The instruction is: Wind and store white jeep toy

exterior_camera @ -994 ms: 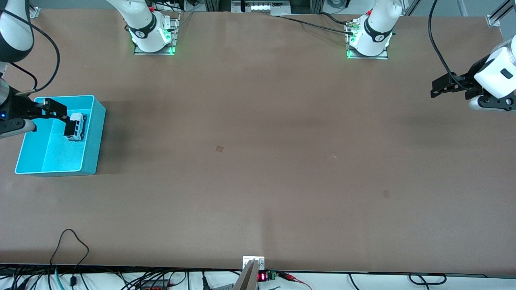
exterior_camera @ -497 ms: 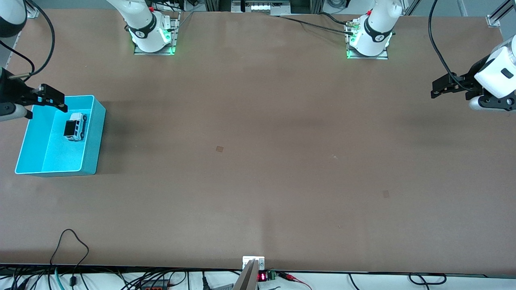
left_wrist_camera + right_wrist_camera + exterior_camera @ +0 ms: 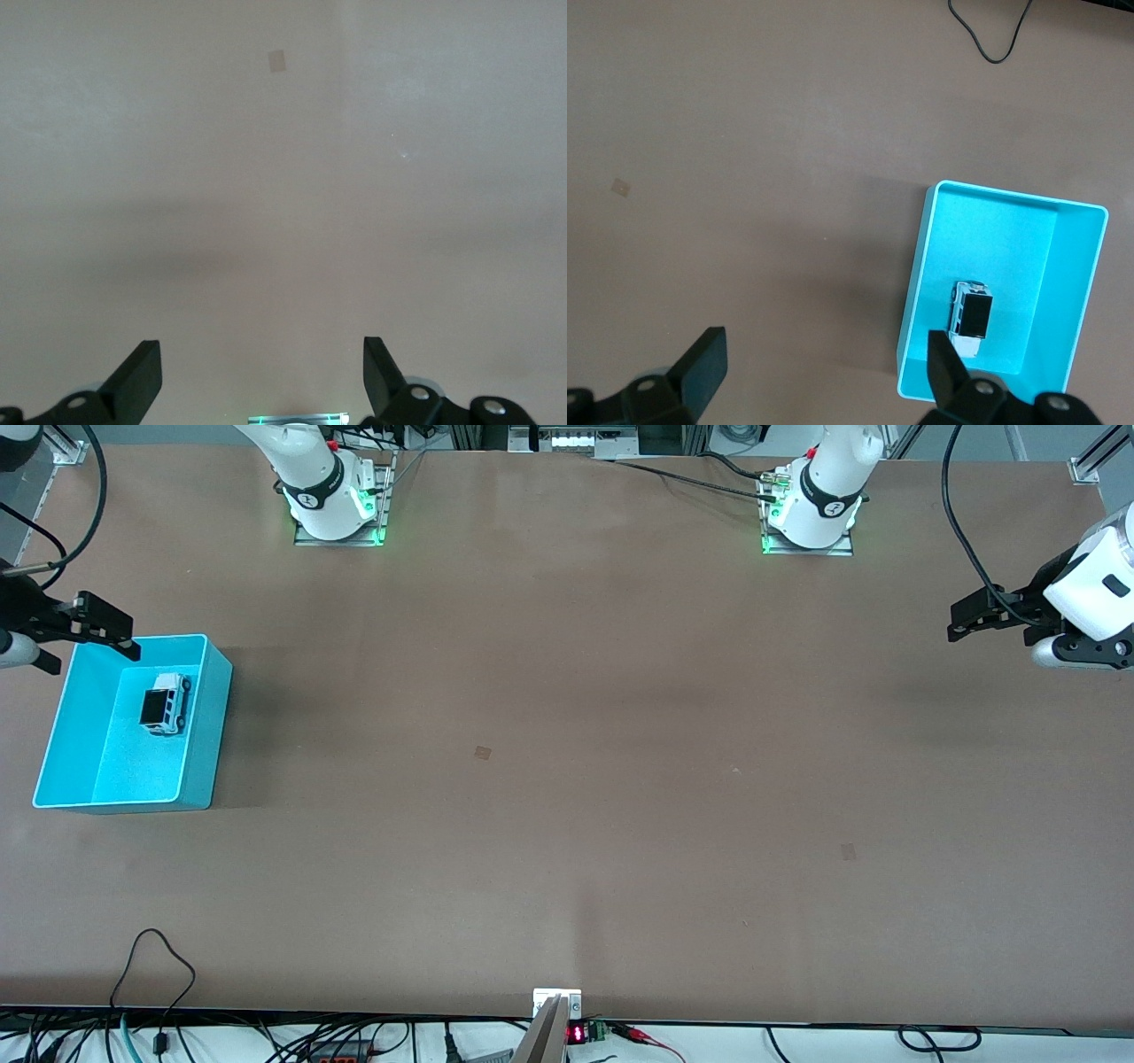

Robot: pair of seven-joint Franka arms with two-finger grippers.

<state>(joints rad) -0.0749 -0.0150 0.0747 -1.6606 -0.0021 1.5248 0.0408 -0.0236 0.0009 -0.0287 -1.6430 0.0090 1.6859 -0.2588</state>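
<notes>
White jeep toy (image 3: 165, 702) sits inside the cyan bin (image 3: 202, 726). Right gripper (image 3: 111, 629) hangs over the bin's corner, jaws spread, empty; left gripper (image 3: 961, 620) waits, jaws spread.

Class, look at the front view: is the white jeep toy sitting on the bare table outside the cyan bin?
No, the white jeep toy rests inside the cyan bin.

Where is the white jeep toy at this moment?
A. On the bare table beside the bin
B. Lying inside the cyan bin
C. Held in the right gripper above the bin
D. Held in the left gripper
B: the white jeep toy sits on the floor of the cyan bin, and the right gripper is open, holding nothing.
</notes>
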